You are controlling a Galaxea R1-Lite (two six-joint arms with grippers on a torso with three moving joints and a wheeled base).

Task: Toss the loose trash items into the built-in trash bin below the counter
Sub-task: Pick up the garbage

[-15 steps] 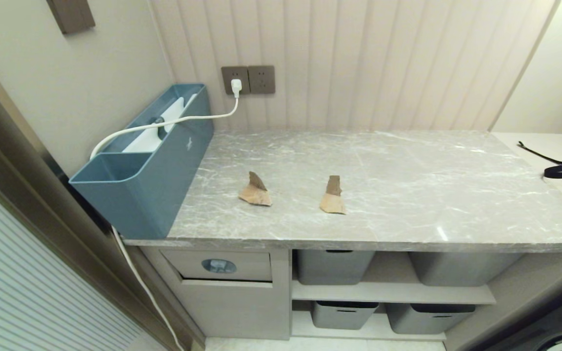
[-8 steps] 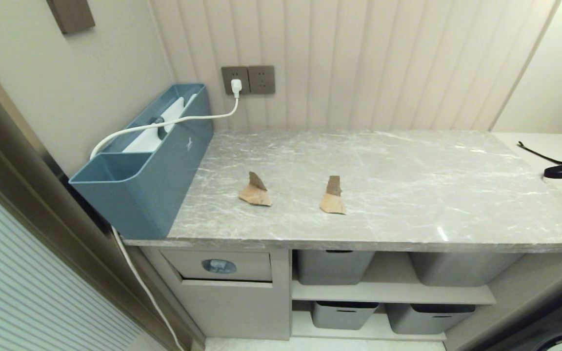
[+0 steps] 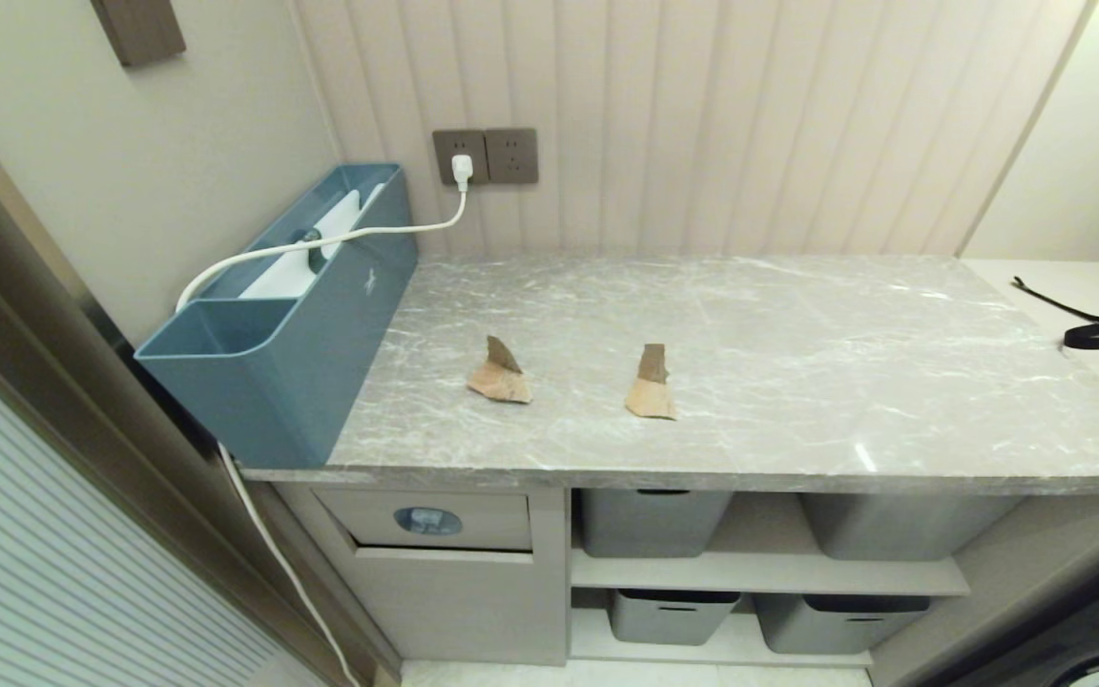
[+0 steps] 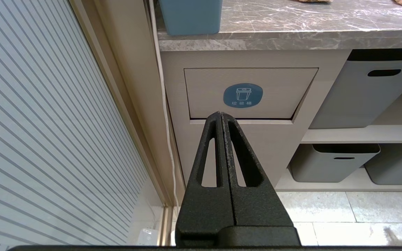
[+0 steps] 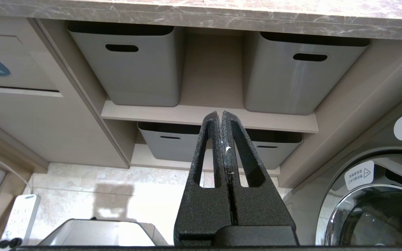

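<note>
- Your left gripper point(image 4: 221, 113) hangs low in front of the cabinet, fingers pressed together and holding nothing, aimed at the bin flap point(image 4: 246, 92) with its blue sticker.
- Your right gripper point(image 5: 221, 113) is also low, fingers pressed together and empty, facing the grey tubs point(image 5: 131, 62) on the shelves under the surface.
- Nothing has changed over the last second: the scraps, the bin and the head view all match the earlier pictures. I judge the task not yet begun.
- Two brown scraps lie on the grey marble surface point(image 3: 798, 363), well apart: the left scrap point(image 3: 499, 372) and the right scrap point(image 3: 652, 384). Both must be lifted and carried down to the flap, which is shut.
- Neither arm shows in the head view.
- A third scrap, if there is one, is not visible. The blue box point(image 3: 292, 315) hides the surface's far left corner.
</note>
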